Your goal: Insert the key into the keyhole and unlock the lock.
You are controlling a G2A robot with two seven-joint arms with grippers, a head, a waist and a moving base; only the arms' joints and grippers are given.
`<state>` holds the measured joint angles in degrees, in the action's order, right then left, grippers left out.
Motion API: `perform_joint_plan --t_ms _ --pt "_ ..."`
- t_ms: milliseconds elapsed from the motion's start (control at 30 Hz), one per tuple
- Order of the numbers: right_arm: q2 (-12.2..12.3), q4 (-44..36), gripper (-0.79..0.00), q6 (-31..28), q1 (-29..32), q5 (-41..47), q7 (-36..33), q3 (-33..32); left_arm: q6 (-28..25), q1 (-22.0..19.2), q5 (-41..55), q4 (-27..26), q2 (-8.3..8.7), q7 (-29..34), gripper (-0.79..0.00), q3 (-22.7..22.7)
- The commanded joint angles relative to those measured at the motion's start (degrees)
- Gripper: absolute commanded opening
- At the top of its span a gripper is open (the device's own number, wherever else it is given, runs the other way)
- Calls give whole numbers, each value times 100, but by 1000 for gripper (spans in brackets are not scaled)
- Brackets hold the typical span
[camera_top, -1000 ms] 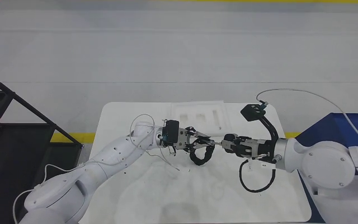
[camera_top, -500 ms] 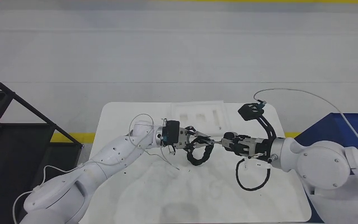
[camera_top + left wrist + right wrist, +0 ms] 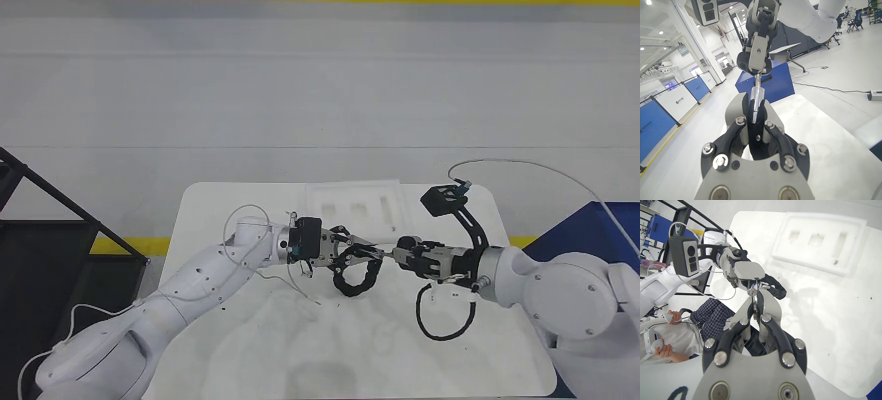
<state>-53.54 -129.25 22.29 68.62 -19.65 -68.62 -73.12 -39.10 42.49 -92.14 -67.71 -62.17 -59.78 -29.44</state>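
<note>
The lock is a chrome cylinder (image 3: 755,102) on a black cable loop (image 3: 350,281). It is held above the table's middle with my left gripper (image 3: 753,103) shut on it. My right gripper (image 3: 754,300) is shut on the head of the key (image 3: 754,308), coming in from the opposite side. The key's blade (image 3: 758,78) sits in the keyhole on the lock's end face (image 3: 752,292). In the top view the left gripper (image 3: 345,248) and the right gripper (image 3: 395,255) face each other in one line, with the key (image 3: 378,254) between them.
A white foam tray (image 3: 365,210) with several cut-out pockets lies at the table's (image 3: 250,340) far edge, just behind the grippers. A black frame (image 3: 40,200) stands to the left and a blue cabinet (image 3: 600,225) to the right.
My right arm has edged left toward the lock, carrying the key with it. The left gripper and the lock have barely shifted.
</note>
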Motion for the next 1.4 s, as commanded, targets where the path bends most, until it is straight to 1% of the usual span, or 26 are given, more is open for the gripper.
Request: perform_joint_plan --t_ms 0,300,333,367,467,533,600,667,733,800,967,1033,1167,1300,1367 --pt "1 0 -785 4 -8 -24 6 35 -13 44 -5 -75 17 59 -785 -55" --pt "-7 115 -785 26 -120 -12 49 199 -143 201 -69 -326 80 206 -785 -275" --pt "-10 132 -453 23 -133 14 73 208 -155 213 -77 -339 83 213 -785 -294" --pt "-12 153 0 18 -144 32 102 210 -172 224 -90 -355 86 217 -785 -309" --pt "-14 199 0 -104 -162 148 153 193 -252 260 -80 -368 89 213 -785 -349" --pt "-4 249 0 -334 -185 171 142 146 -335 278 -43 -350 88 217 -785 -376" --pt "24 296 0 -895 -250 55 -40 145 -520 274 30 -308 87 271 -785 -402" --pt "48 421 0 -1394 -289 -154 -58 136 -710 274 130 -284 88 334 -785 -437" --pt "57 568 0 -1960 -309 -78 -17 129 -942 266 229 -267 95 414 -785 -480" --pt "74 634 0 -2559 -306 -139 61 105 -1165 255 381 -261 107 625 -785 -521" --pt "123 658 0 -3570 -133 -393 305 -1 -1871 216 959 -220 160 1356 -785 -693" --pt "143 618 0 -3997 -58 -520 357 -3 -1870 230 1072 -275 194 1652 -785 -829" --pt "169 569 0 -4324 24 -856 422 12 -1890 381 1474 -520 286 2229 -785 -980" --pt "170 512 0 -4462 -3 -1170 556 120 -1890 450 2032 -741 405 2948 -785 -939" --pt "162 549 0 -4550 -19 -1120 634 216 -1890 455 2358 -842 464 3276 -785 -898"
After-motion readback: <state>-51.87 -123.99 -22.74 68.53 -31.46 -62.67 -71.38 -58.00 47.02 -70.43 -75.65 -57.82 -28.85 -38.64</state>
